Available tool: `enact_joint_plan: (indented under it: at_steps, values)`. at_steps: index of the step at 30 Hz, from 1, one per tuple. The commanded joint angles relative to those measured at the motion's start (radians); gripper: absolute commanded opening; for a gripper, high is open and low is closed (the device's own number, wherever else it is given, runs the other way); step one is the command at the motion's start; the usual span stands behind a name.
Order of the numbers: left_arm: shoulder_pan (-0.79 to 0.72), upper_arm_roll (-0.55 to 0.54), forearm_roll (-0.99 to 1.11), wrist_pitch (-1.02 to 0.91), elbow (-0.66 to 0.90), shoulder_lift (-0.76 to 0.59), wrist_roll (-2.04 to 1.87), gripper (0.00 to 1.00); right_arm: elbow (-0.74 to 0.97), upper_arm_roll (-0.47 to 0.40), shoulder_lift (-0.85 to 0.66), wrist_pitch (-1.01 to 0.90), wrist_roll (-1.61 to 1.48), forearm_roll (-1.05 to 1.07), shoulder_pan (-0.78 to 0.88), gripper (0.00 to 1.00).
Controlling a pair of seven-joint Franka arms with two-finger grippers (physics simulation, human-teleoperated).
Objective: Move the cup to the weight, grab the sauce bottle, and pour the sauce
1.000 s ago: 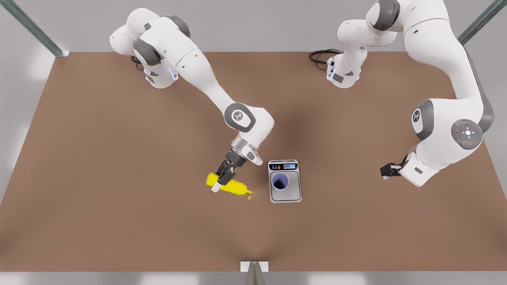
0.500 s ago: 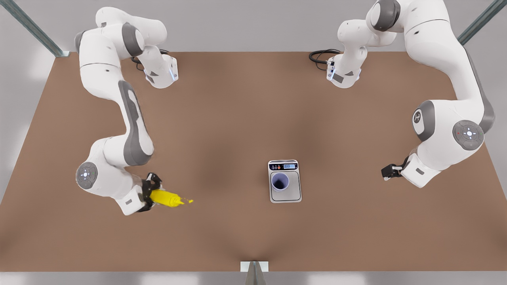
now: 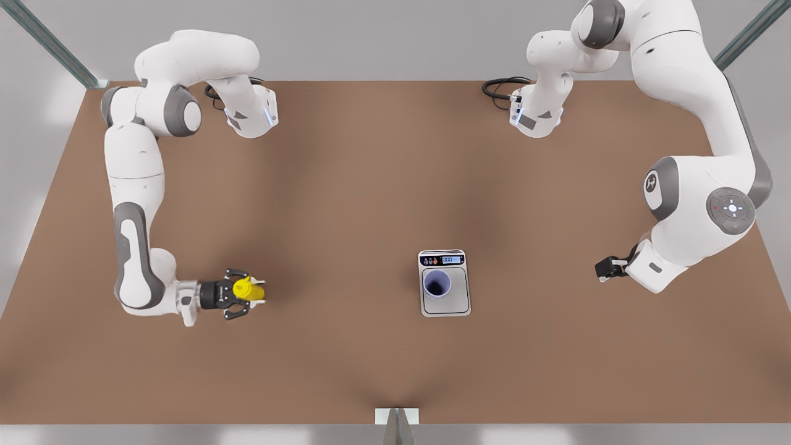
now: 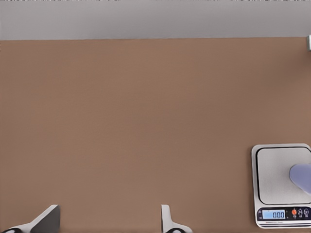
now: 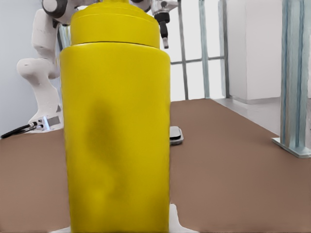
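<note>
The yellow sauce bottle (image 3: 249, 288) stands upright above the table at the front view's left, with my right gripper (image 3: 246, 293) shut on it. Close up in the right wrist view, the bottle (image 5: 116, 126) has its cap on top and a white finger pad (image 5: 176, 224) at its base. The lavender cup (image 3: 437, 283) stands on the weight (image 3: 446, 306), a silver scale at the table's middle. My left gripper (image 3: 608, 267) waits at the front view's right, well apart from the scale. Its wrist view shows its gripper (image 4: 109, 223) open, with the scale (image 4: 279, 165) and cup (image 4: 302, 177) farther off.
Both arm bases (image 3: 250, 111) (image 3: 536, 117) stand at the far edge of the brown table (image 3: 346, 185). Metal frame posts (image 3: 52, 46) rise at the back corners, and a bracket (image 3: 397, 417) sits at the near edge.
The right arm swung the sauce bottle from beside the scale far to the front view's left and turned it upright. The left arm, cup and scale stayed put.
</note>
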Motion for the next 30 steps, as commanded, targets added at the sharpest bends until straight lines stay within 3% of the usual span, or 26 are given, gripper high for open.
enact_joint_plan:
  at_steps: [1, 23, 30]
  values:
    - [0.002, 0.0, 0.0, 0.0, 0.0, 0.0, 0.0, 1.0, 0.001, 0.0, 0.008, 0.0, 0.0, 0.003, 0.0, 0.59]
    - [0.0, 0.0, 0.005, -0.002, 0.002, 0.008, -0.002, 1.0, 0.005, 0.003, 0.089, 0.06, -0.155, 0.095, 0.029, 0.62]
    - [-0.002, 0.0, 0.003, 0.0, 0.002, 0.009, -0.003, 1.0, 0.005, 0.003, 0.089, 0.058, -0.153, 0.095, 0.027, 0.67]
